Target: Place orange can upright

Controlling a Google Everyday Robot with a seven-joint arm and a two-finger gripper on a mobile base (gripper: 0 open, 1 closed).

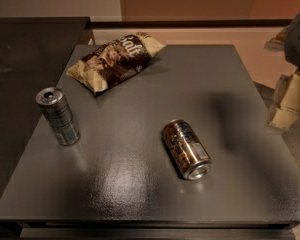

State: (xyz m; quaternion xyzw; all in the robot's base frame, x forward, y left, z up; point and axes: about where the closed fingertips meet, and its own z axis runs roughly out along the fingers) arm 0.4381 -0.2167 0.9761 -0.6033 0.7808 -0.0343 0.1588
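1. Counter (140, 194): a dark, flat top. You see all four edges, with the near edge running along the bottom of the view.

2. Orange can (186, 149): it lies on its side, right of the middle and closer to the near edge than to the far one. Its silver end points toward the near right corner. Nothing touches it. You have bare counter all round it, with the most room toward the right edge and the far right corner.

3. Silver-blue can (57, 116): it stands upright by the left edge, well apart from the orange can.

4. Snack bag (115, 59): it lies flat near the far left corner, well apart from both cans.

5. Gripper (289, 101): it sits out past the right edge, about halfway along it and not over the counter. It is well apart from the orange can. It is open and holds nothing.

6. Shadow (227, 119): a dark patch on the counter between the orange can and the right edge.
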